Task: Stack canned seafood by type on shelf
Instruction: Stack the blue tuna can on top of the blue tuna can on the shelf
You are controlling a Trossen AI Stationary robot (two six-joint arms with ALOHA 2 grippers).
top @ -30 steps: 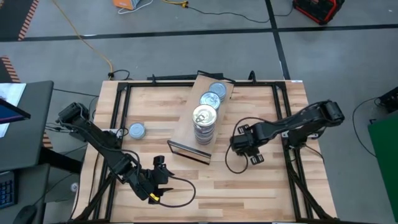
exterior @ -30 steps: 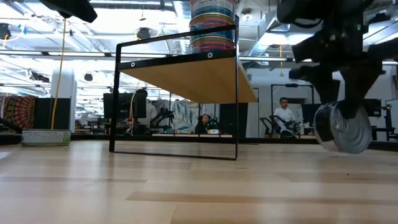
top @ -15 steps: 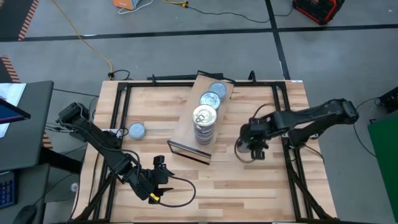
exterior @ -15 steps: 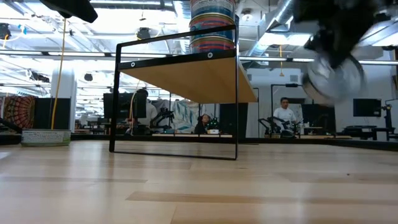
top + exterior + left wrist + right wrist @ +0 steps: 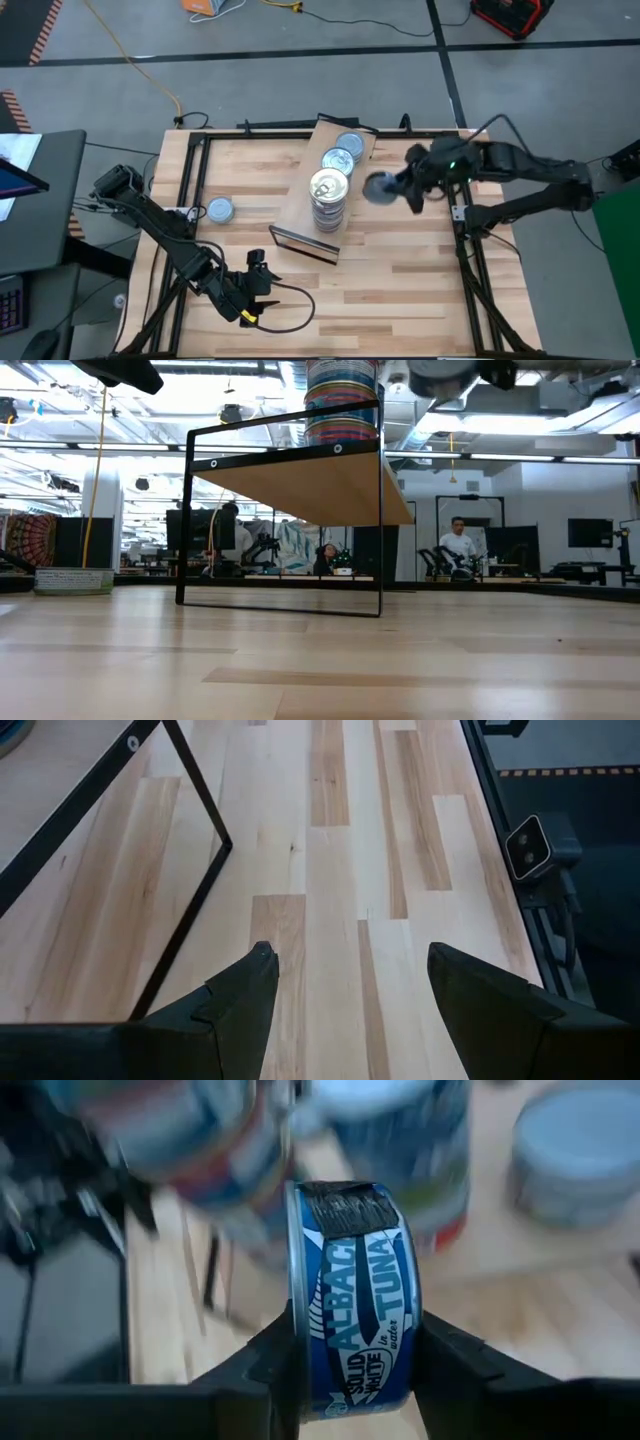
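Note:
The shelf (image 5: 305, 205) is a light-wood board on a black frame in the middle of the table. On it stand a tall stack of gold-lidded tins (image 5: 328, 195) and two blue-grey-topped stacks (image 5: 339, 160), (image 5: 351, 145). One blue-grey tin (image 5: 219, 209) lies flat on the table left of the shelf. My right gripper (image 5: 398, 186) is shut on a blue-labelled tuna tin (image 5: 355, 1320), high beside the shelf's right side. My left gripper (image 5: 345, 970) hovers open over the table's near left part (image 5: 256, 285). My right gripper pinches the tuna tin between its two fingers (image 5: 270, 1370), one on each flat face. The labelled side wall (image 5: 350, 1280) faces the wrist camera. The fingers come slanting down from the table's right. The tin (image 5: 380, 187) is lifted clear, well above the shelf top (image 5: 445, 372).
The shelf's black frame legs (image 5: 380, 520) stand on the slatted tabletop (image 5: 400, 290). Black rails (image 5: 465, 250) run along the table's sides. Bare wood lies right of and nearer than the shelf. People sit in the room behind (image 5: 458, 545).
My right gripper, shut on the tin, has risen from just above the table to well above the shelf top. It has moved toward the far edge and toward the shelf's right side, and the arm has stretched out. The tin went up with it.

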